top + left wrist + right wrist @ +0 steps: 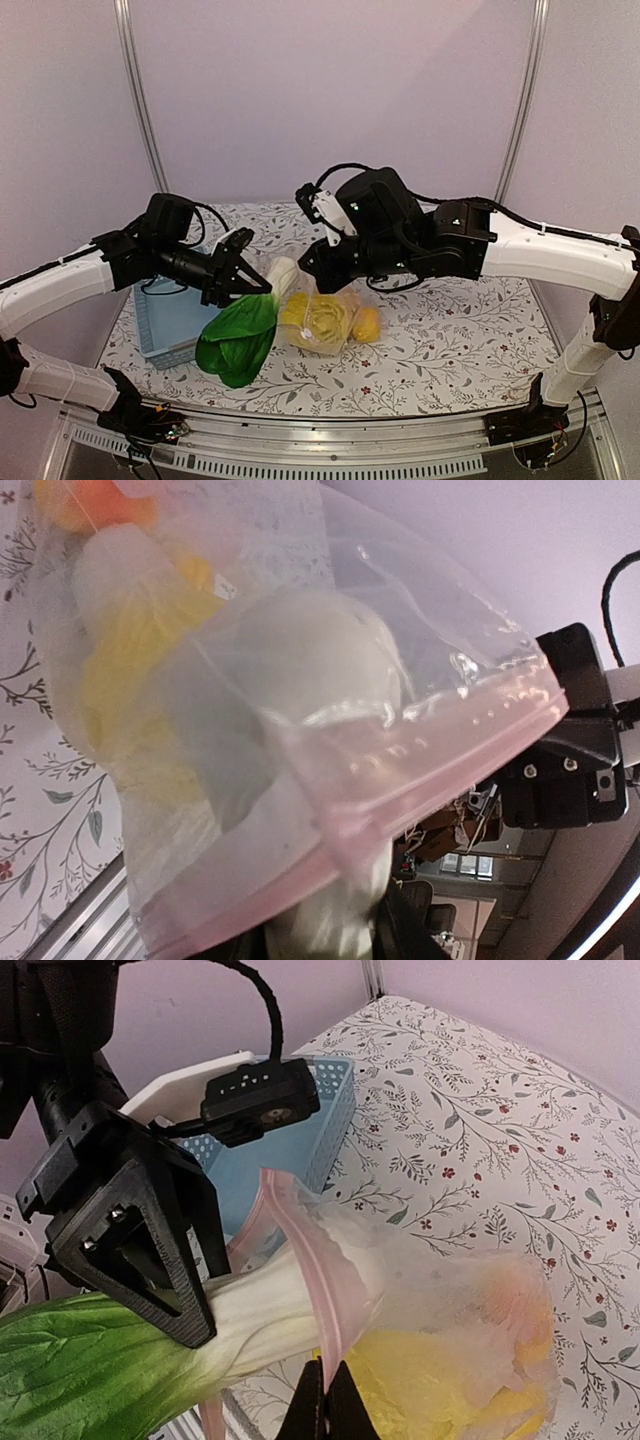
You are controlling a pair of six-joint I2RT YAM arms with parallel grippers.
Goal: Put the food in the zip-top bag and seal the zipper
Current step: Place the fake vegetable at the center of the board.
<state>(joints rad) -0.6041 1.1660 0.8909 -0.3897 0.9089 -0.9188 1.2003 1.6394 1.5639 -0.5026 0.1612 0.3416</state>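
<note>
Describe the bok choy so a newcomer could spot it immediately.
On the floral table, look just right of the blue basket. The bok choy is held by the left gripper, white stem entering the clear bag; it is the only dark-green thing there.

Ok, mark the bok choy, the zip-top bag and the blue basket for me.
bok choy (238, 345): top external view, on its dark-green leaves.
zip-top bag (450, 1280): right wrist view, on its clear crinkled wall.
blue basket (330, 1120): right wrist view, on its slotted end wall.

Test booth: plain walls, metal poles
</note>
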